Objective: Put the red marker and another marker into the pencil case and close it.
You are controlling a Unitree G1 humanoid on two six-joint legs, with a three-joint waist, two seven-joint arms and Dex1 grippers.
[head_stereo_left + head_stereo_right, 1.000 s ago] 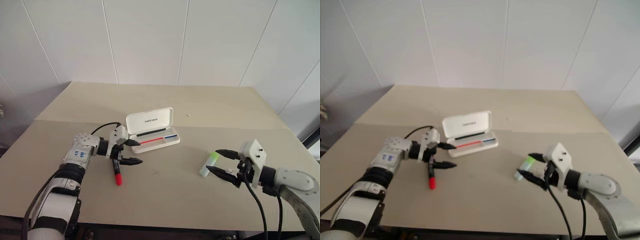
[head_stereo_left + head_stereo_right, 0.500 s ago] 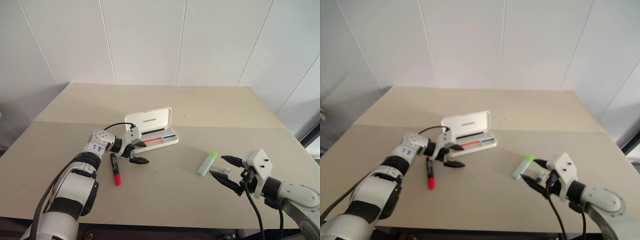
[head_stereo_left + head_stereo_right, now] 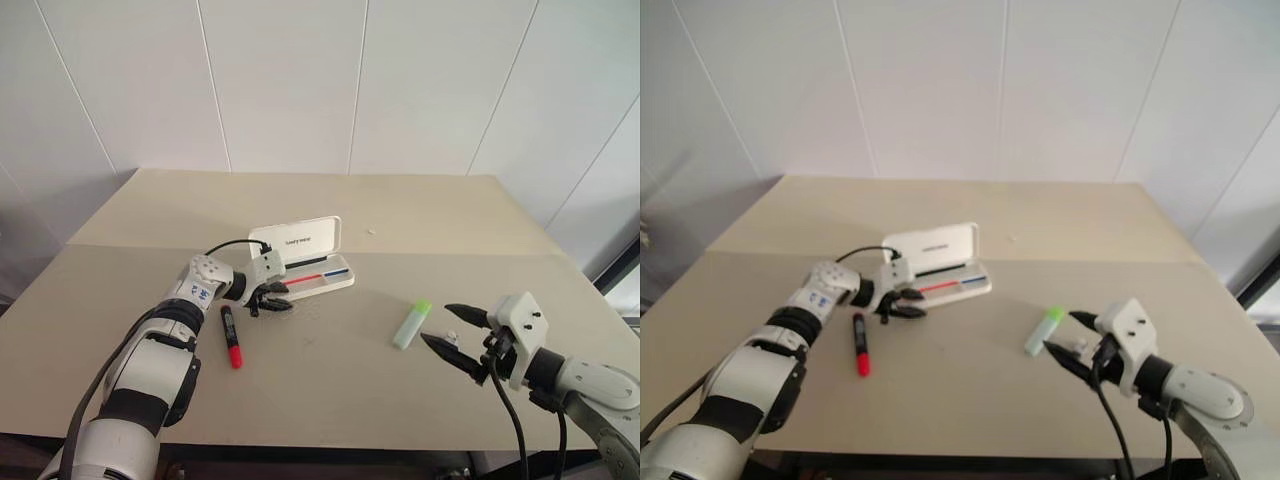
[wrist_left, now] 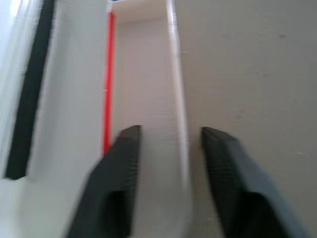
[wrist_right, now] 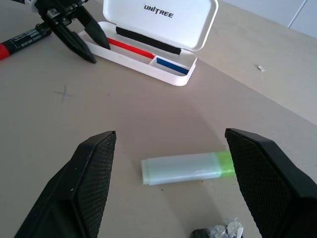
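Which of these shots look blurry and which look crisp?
Left wrist view: smeared; the pencil case and the fingers have soft edges. Right wrist view: crisp; the lid lettering and the green highlighter are clear. Left eye view: sharp, red marker well defined.

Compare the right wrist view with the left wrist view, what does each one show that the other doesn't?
Right wrist view alone: the green highlighter on the table, the red marker, the case's open lid with its lettering, and the left gripper at the case's end. Left wrist view alone: a close look straddling the tray's front wall. Both share the white pencil case with its red stripe.
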